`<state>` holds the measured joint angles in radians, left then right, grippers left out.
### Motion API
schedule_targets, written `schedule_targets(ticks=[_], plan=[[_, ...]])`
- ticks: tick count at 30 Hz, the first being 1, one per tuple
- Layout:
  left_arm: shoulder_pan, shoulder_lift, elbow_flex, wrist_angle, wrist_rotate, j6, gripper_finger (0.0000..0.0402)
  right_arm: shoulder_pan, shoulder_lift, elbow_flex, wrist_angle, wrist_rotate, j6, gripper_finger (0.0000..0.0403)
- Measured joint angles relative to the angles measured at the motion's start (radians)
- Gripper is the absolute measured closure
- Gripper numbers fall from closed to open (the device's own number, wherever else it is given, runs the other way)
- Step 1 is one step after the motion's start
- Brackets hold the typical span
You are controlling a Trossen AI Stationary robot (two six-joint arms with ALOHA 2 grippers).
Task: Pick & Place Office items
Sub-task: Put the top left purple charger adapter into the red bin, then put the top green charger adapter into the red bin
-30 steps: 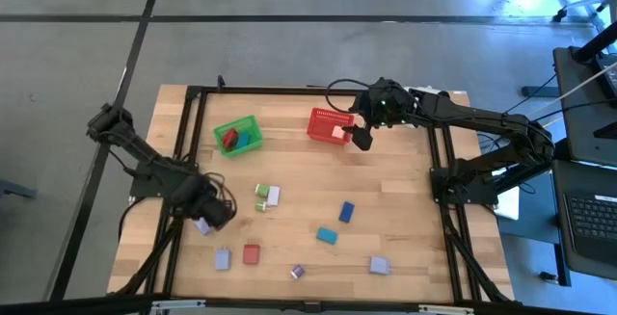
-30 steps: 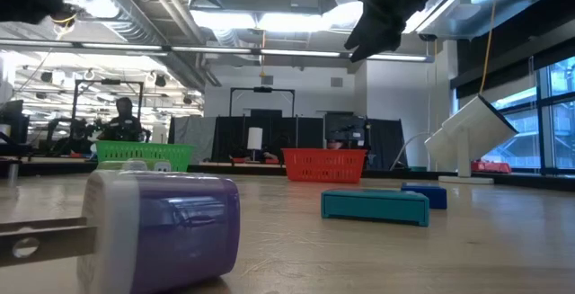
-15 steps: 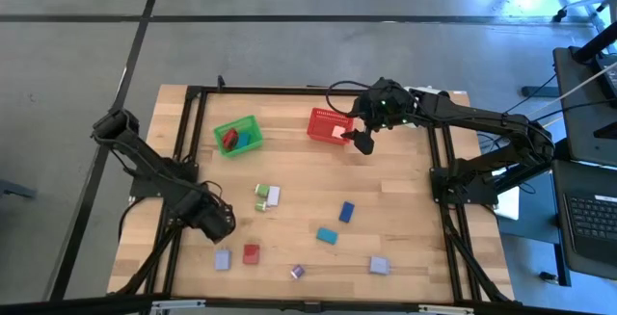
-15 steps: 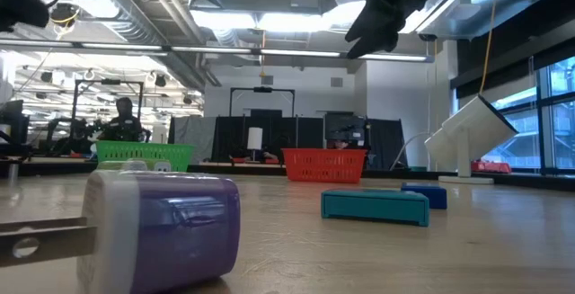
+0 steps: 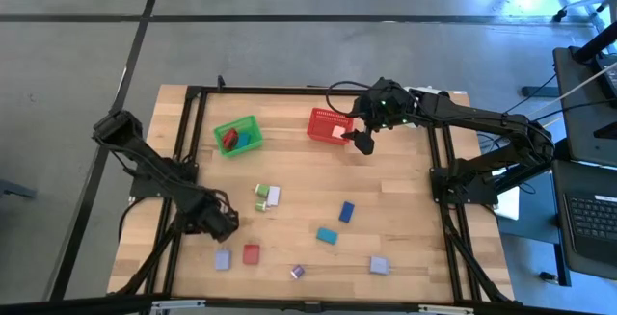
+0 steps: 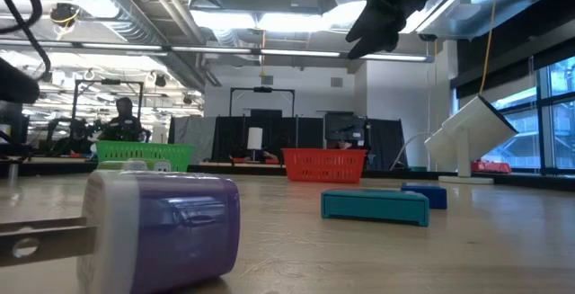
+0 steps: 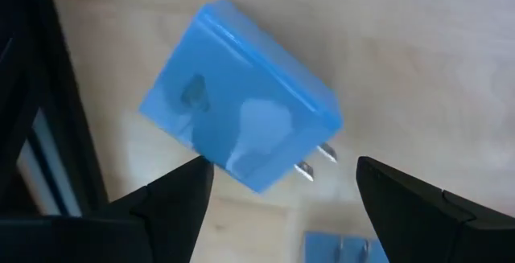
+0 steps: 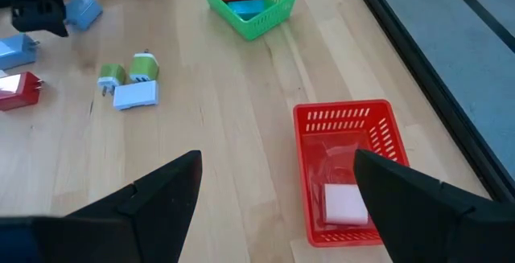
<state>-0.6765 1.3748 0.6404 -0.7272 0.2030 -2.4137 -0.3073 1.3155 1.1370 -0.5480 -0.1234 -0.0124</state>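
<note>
Two arms here, but the left one is the one to watch. Its left pincer (image 5: 224,224) hangs low over the near-left part of the worktop (image 5: 405,190), fingers spread wide with nothing between them. Right under it lies a blue plug adapter (image 7: 239,107), flat on the wood, and in the wrist view it sits just ahead of the fingertips, not yet between them. Its long axis runs diagonally across the gap between the fingers, prongs pointing off to one side, so I'd guess the wrist needs a bit of a twist before dropping down. The left arm is folded low, reaching in from the left edge.

The right pincer (image 5: 362,140) is also wide open and empty, raised above the red basket (image 8: 348,170) at the far side, which has a white piece (image 8: 347,203) inside. The green basket (image 5: 237,136) holds a couple already. The other office items are scattered mid-worktop, well apart from that arm.
</note>
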Motion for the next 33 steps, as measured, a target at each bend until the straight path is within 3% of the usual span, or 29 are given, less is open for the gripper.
schedule_targets(ticks=[4,12,14,19,22,29,33], plan=[[0.008,0.0,-0.028,0.01,-0.059,0.028,0.01,0.0,0.0,0.0,0.0,0.0,-0.002,0.0076],[0.086,-0.001,-0.028,0.054,-0.471,0.226,0.011,0.0,0.0,0.0,0.001,0.0,-0.028,0.0076],[0.113,-0.006,-0.018,0.055,-0.53,0.326,0.0114,0.0,0.0,0.0,0.001,0.0,-0.03,0.0075],[0.153,-0.052,0.057,0.049,-0.515,0.738,0.0127,0.0,0.0,0.0,0.001,0.0,-0.026,0.0075],[0.191,-0.083,0.097,0.038,-0.433,0.956,0.0132,0.0,0.0,0.0,0.001,0.001,-0.025,0.0076],[0.337,-0.109,0.153,-0.016,-0.394,1.373,0.0132,0.0,0.0,0.0,0.002,0.003,0.026,0.0076],[0.438,-0.102,0.156,-0.017,-0.352,1.521,0.0132,0.0,0.0,0.0,0.001,0.003,0.059,0.0076]])
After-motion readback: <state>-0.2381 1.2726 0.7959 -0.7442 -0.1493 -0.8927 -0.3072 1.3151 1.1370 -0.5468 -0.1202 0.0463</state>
